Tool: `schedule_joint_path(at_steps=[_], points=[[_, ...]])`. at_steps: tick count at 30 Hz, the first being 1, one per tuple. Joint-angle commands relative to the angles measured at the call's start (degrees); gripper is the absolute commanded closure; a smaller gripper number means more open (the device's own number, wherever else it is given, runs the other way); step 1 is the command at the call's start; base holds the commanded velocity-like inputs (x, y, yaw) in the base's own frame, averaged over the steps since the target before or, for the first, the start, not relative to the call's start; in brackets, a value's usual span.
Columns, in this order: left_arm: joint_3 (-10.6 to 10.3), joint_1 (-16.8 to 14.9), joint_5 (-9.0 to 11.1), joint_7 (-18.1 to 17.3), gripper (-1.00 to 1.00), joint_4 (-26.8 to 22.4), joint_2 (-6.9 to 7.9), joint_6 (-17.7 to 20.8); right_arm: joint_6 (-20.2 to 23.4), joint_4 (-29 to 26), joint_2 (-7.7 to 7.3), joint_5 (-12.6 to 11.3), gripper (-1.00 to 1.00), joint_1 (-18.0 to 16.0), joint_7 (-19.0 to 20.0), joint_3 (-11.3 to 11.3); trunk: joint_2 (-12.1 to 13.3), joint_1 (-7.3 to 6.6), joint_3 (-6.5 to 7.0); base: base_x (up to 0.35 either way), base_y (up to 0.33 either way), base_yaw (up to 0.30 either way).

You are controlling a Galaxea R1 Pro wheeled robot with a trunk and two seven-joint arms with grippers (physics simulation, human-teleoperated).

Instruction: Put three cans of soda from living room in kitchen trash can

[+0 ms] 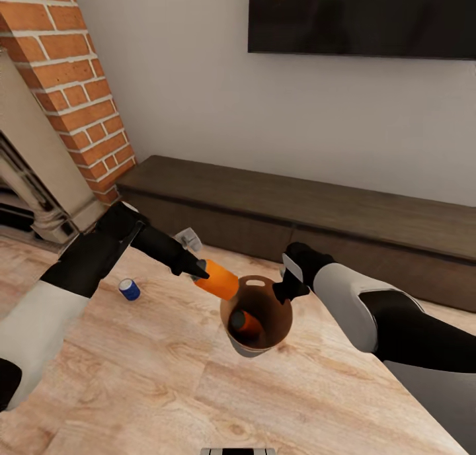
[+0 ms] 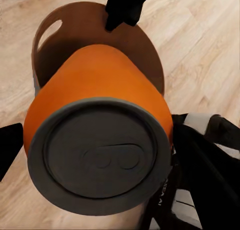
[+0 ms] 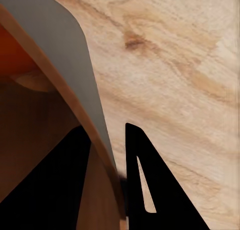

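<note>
Orange can (image 1: 218, 280) held tilted in the left gripper (image 1: 200, 274), clamped at its top end and poised at the far-left edge of the trash can's mouth, its lower end just over the opening. In the left wrist view, dark lid of the same can (image 2: 100, 160) seen close up, with the coppery inside of the bucket behind it. Trash can (image 1: 277, 323) kept off the wood floor (image 1: 132, 375), right gripper (image 1: 289, 284) closed on its rim, one finger inside the wall and one finger (image 3: 150, 190) outside, as seen in the right wrist view. One can (image 1: 243, 322) already lying at the bottom, dark-topped and orange-red, colour hard to name for sure. Blue can (image 1: 129, 289) left standing on the floor, well apart to the left, near the brick fireplace (image 1: 73, 78). Long dark cabinet (image 1: 297, 210) and black TV (image 1: 363, 15) behind. Step in hand, by judgement: dropping the second can in. Next move likely to need a little more reach over the opening, then opening of the left gripper; blue can to be fetched afterwards. Left gripper's fingers mostly hidden by the can; bucket's base cut off from clear view.
</note>
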Motion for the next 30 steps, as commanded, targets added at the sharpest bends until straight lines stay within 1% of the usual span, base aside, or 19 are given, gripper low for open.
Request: schedule_joint_path(at_steps=[1, 2, 3, 4, 7, 8, 9, 10, 12, 14, 15, 16, 17, 18, 20, 22, 23, 27, 30], points=[[-0.2, 0.0, -2.5, 0.0, 1.0, 0.0, -1.57, 0.0, 0.0, -0.5, 0.12, -1.8, 1.0, 0.0, 0.1, -1.5, 0.4, -0.23, 0.19, 0.0, 0.0, 0.0], [-0.2, 0.1, -3.7, 0.0, 1.0, 0.0, -2.23, 0.0, 0.0, -0.7, 0.18, -1.8, 1.0, 0.0, 0.1, -1.5, 0.8, -0.45, 0.36, 0.0, 0.0, 0.0], [-0.3, 0.1, -6.0, 0.0, 1.0, 0.1, -3.28, 0.0, 0.0, -1.0, 0.32, -1.8, 1.0, 0.0, 0.1, -1.6, 1.2, -0.67, 0.54, 0.0, 0.0, 0.0], [-0.3, 0.1, -7.6, 0.0, 1.0, 0.2, -4.01, 0.0, 0.0, -1.2, 0.47, -1.8, 1.0, 0.0, 0.1, -1.6, 1.6, -0.89, 0.72, 0.0, 0.0, 0.0], [-0.4, 0.1, -9.0, 0.0, 1.0, 0.3, -4.93, 0.0, 0.0, -1.3, 0.7, -1.8, 1.0, 0.0, 0.1, -1.6, 2.8, -1.54, 1.26, 0.0, 0.0, 0.0], [-0.4, 0.2, -9.6, 0.0, 1.0, 0.3, -5.97, 0.0, 0.0, -1.4, 0.95, -1.8, 1.0, 0.1, 0.1, -1.6, 3.2, -1.76, 1.44, 0.0, 0.0, 0.0], [-0.4, 0.2, -10.0, 0.0, 1.0, 0.3, -6.5, 0.0, 0.0, -1.4, 1.03, -1.8, 1.0, 0.1, 0.1, -1.6, 3.2, -1.76, 1.44, 0.0, 0.0, 0.0], [-0.4, 0.2, -10.9, 0.0, 1.0, 0.5, -7.76, 0.0, 0.0, -1.4, 1.16, -1.9, 1.0, 0.1, 0.1, -1.6, 3.2, -1.76, 1.44, 0.0, 0.0, 0.0], [-0.5, 0.2, -12.3, 0.0, 1.0, 0.6, -9.17, 0.0, 0.0, -1.5, 1.28, -1.9, 1.0, 0.1, 0.1, -1.6, 3.2, -1.76, 1.44, 0.0, 0.0, 0.0], [-0.4, 0.7, -15.8, 0.0, 1.0, 1.5, -12.22, 0.0, 0.0, -1.4, 1.28, -1.9, 1.0, 0.1, 0.1, -1.6, 3.2, -1.76, 1.44, 0.0, 0.0, 0.0], [-0.4, 1.0, -16.6, 0.0, 1.0, 1.7, -12.88, 0.0, 0.0, -1.4, 1.28, -1.9, 1.0, 0.1, 0.1, -1.6, 3.2, -1.76, 1.44, 0.0, 0.0, 0.0], [-0.4, 1.6, -18.1, 0.0, 1.0, 2.2, -13.9, 0.0, 0.0, -1.3, 1.28, -1.9, 1.0, 0.1, 0.1, -1.6, 3.2, -1.76, 1.44, 0.0, 0.0, 0.0], [-0.4, 1.8, -18.8, 0.0, 1.0, 2.4, -14.27, 0.0, 0.0, -1.3, 1.28, -1.9, 1.0, 0.1, 0.1, -1.6, 3.2, -1.76, 1.44, 0.0, 0.0, 0.0], [-0.5, 2.2, -20.3, 0.0, 1.0, 2.8, -14.88, 0.0, 0.0, -1.3, 1.28, -1.9, 1.0, 0.1, 0.1, -1.6, 3.2, -1.76, 1.44, 0.0, 0.0, 0.0], [-0.4, 2.7, -22.1, 0.0, 1.0, 3.9, -15.7, 0.0, 0.0, -1.3, 1.28, -1.9, 1.0, 0.1, 0.1, -1.6, 3.2, -1.76, 1.44, 0.0, 0.0, 0.0], [-0.4, 2.9, -23.0, 0.0, 1.0, 4.7, -16.12, 0.0, 0.0, -1.2, 1.28, -1.9, 1.0, 0.1, 0.1, -1.6, 3.2, -1.76, 1.44, 0.0, 0.0, 0.0], [-0.4, 3.1, -24.0, 0.0, 1.0, 5.9, -16.5, 0.0, 0.0, -1.2, 1.28, -1.9, 1.0, 0.1, 0.1, -1.6, 3.2, -1.76, 1.44, 0.0, 0.0, 0.0], [-0.4, 3.4, -24.8, 0.1, 1.0, 8.0, -16.81, 0.0, 0.0, -1.2, 1.28, -1.9, 1.0, 0.1, 0.1, -1.6, 3.2, -1.76, 1.44, 0.0, 0.0, 0.0], [-0.4, 3.9, -25.0, 2.0, 1.0, 10.1, -17.22, 0.0, 0.0, -1.3, 1.28, -1.9, 1.0, 0.1, 0.1, -1.6, 3.2, -1.76, 1.44, 0.0, 0.0, 0.0]])
